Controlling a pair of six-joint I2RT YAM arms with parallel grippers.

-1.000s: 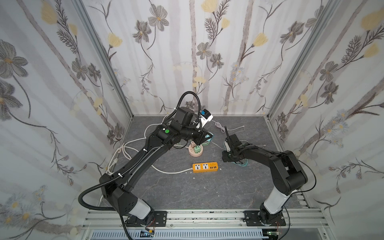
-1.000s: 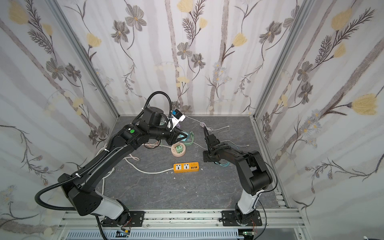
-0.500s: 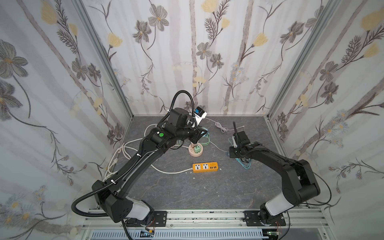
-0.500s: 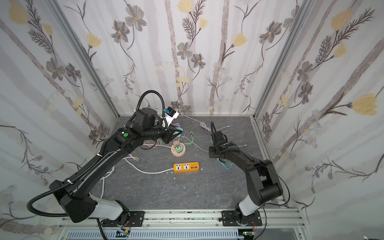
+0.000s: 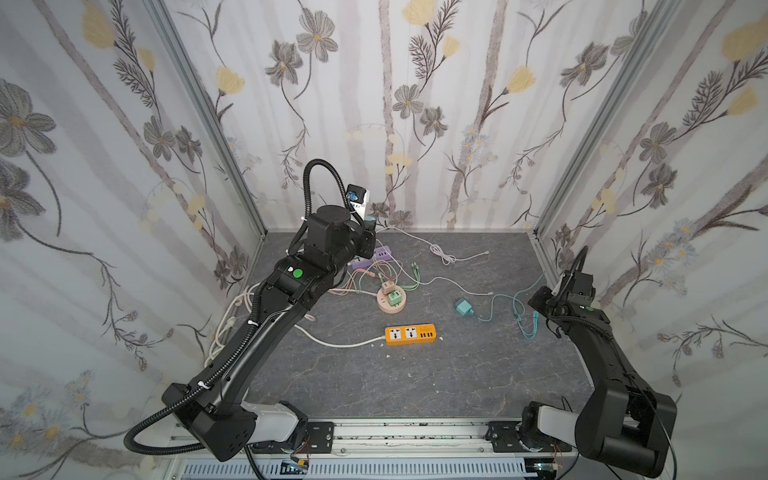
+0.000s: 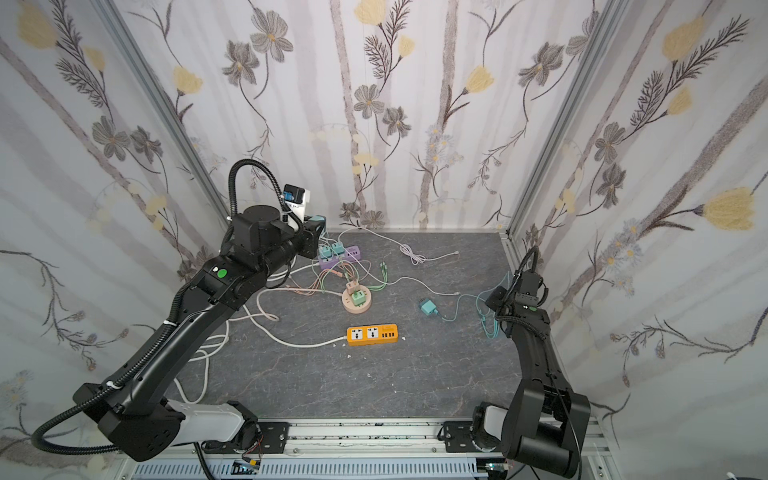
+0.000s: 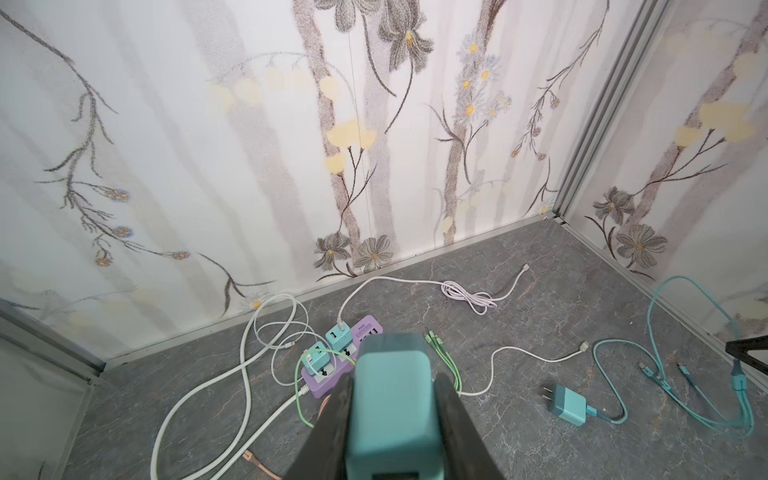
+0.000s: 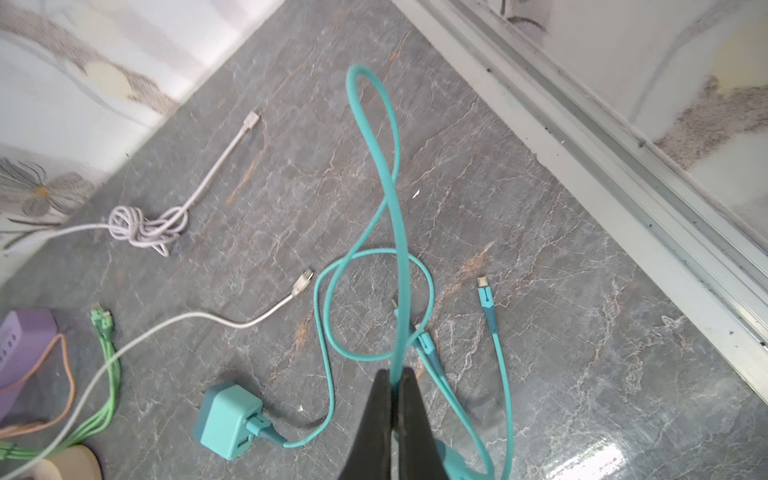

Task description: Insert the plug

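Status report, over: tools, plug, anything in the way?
Left tool shut on teal adapter, near purple strip. Right tool shut on teal cable; its charger lies unplugged. Loose cables crowd the purple strip.

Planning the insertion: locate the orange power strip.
In both top views, the orange power strip lies mid-table, just nearer the robot than the round pink socket.

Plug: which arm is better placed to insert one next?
Left. The left gripper clamps a teal plug close to the purple strip. The right gripper is shut only on the teal cable, by the right wall, away from every strip.
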